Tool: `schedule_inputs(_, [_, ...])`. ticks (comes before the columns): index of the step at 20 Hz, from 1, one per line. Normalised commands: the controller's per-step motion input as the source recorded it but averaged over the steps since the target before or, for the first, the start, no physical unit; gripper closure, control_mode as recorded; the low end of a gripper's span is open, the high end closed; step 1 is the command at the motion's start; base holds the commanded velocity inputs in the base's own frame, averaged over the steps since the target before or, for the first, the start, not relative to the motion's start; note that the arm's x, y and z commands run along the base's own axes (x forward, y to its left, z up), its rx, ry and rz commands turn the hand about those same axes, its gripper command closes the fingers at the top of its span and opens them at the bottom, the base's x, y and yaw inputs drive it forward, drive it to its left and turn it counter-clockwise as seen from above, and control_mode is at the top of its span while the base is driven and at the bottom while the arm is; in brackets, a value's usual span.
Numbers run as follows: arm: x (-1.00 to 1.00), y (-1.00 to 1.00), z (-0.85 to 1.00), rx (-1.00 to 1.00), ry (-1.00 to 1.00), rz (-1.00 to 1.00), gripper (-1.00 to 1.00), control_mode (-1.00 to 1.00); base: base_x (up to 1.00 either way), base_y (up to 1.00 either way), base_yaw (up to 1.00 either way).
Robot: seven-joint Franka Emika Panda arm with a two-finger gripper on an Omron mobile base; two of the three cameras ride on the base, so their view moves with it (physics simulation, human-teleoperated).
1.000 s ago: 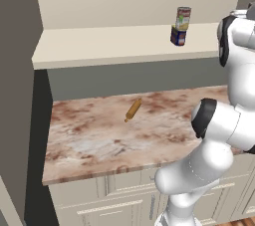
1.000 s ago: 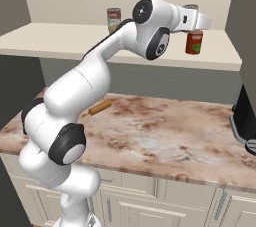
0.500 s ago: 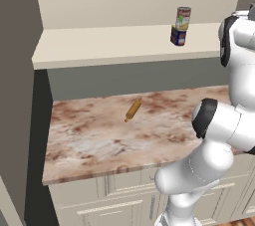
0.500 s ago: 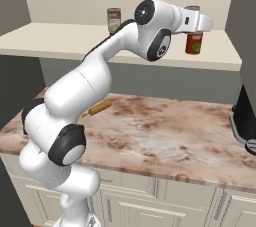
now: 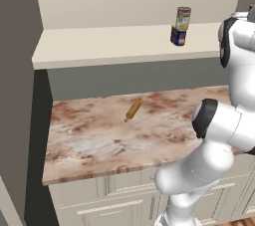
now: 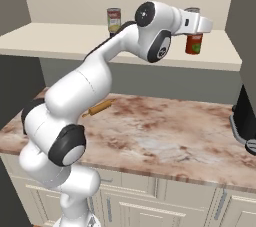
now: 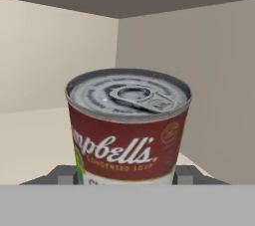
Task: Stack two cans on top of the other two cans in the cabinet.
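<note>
Cabinet (image 5: 114,46): two stacks wanted on its shelf.
Done: one stack (image 5: 181,26) is made, a light-labelled can set on a dark blue can, well apart from the fingers.
Left: a second stack.
Gripper (image 6: 194,32): fingers clamped on the red can (image 7: 128,128).
Label: "Campbell's", partly read.

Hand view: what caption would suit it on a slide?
Gripper shut on a red-and-white soup can inside the cabinet.
</note>
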Motion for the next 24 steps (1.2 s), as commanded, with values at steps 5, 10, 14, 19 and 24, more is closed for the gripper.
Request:
schedule_inputs(5, [0.12,0.00,0.00,0.00,0.00,0.00,1.00,-1.00,0.00,0.00,0.00])
schedule_inputs(10, [0.13,0.00,0.01,0.00,0.00,0.00,1.00,-1.00,0.00,0.00,0.00])
schedule_inputs(14, [0.14,0.00,0.00,0.00,0.00,0.00,1.00,-1.00,0.00,0.00,0.00])
schedule_inputs(19, [0.15,-0.02,0.00,0.01,0.02,0.00,1.00,-1.00,0.00,0.00,0.00])
schedule_inputs(24, [0.12,-0.05,0.00,0.01,0.01,0.00,1.00,-1.00,0.00,0.00,0.00])
